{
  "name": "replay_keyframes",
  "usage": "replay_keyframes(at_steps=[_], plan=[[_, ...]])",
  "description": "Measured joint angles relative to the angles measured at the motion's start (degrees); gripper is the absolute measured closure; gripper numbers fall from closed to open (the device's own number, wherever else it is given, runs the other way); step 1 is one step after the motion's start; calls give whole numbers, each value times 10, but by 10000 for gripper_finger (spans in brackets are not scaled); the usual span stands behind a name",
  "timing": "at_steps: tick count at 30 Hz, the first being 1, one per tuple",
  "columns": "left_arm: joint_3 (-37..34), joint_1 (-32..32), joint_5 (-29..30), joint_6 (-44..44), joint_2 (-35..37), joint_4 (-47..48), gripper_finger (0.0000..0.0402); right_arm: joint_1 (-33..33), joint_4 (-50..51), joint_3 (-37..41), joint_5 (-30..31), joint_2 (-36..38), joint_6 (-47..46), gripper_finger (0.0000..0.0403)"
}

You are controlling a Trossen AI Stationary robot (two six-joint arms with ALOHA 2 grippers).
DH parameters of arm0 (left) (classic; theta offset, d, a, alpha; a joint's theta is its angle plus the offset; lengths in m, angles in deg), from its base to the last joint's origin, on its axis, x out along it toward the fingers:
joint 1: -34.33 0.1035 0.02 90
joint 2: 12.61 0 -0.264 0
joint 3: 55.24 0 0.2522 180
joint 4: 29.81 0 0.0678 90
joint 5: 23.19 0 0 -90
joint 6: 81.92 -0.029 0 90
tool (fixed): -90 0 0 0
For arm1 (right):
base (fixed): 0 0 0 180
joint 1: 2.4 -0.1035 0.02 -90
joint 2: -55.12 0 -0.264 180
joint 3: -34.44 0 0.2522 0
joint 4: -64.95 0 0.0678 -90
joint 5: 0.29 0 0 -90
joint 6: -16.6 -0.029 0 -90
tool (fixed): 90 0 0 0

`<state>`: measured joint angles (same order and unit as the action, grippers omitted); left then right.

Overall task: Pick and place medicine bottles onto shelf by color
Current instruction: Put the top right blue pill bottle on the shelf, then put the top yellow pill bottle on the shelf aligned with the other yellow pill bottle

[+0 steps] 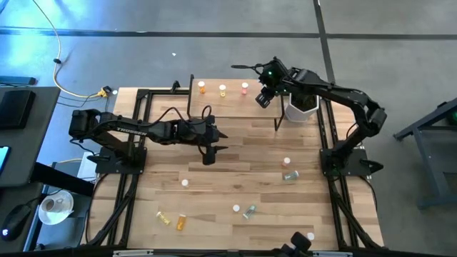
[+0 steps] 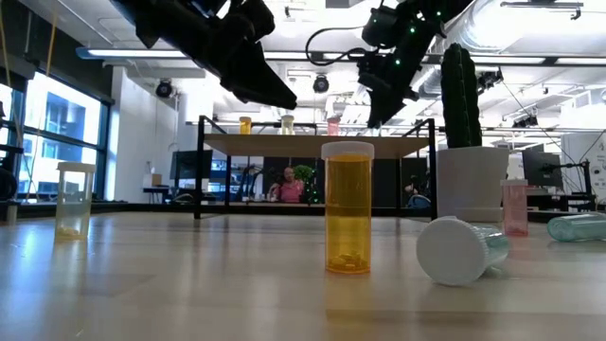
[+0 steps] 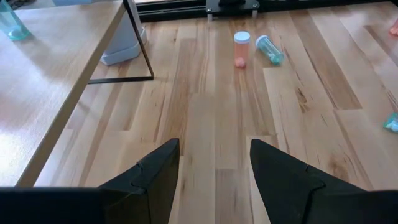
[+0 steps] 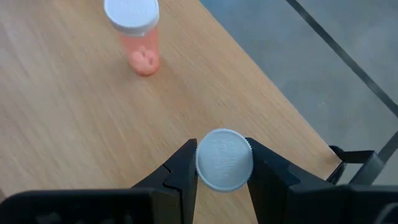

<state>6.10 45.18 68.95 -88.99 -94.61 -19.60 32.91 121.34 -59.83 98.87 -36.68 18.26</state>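
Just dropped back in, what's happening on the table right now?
The right gripper is over the shelf, its jaws closed on a white-capped bottle whose body colour is hidden. Next to it a pink bottle already stands on the shelf, alongside an orange bottle and a yellow bottle. The left gripper hangs over the table's middle, jaws open and empty. Several more bottles are scattered on the tabletop.

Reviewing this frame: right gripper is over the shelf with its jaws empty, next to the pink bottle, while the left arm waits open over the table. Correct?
Not quite. The right gripper is not empty: the right wrist view shows its jaws closed on a white-capped bottle above the shelf, near the pink bottle. The left gripper does wait open over the table.
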Motion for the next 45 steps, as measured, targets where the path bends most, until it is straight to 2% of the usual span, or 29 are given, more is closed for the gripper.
replay_keyframes(at_steps=[6, 20, 32, 38, 43, 45], plan=[[0, 0, 0, 0, 0, 9, 216, 6, 5, 0, 0, 1, 4, 298], [0, 0, 0, 0, 0, 9, 216, 7, 4, 1, -3, 0, 9, 244], [0, 0, 29, 0, 1, 34, 216, 7, 72, -77, -4, 0, 9, 240], [0, -6, 37, 9, 32, 69, 216, 7, 127, -119, -9, 0, 9, 240], [0, -25, 61, 29, 79, 138, 216, 0, 167, -143, -65, 0, -9, 240], [0, -37, 75, 45, 97, 172, 216, -11, 175, -144, -69, 2, -12, 240]])
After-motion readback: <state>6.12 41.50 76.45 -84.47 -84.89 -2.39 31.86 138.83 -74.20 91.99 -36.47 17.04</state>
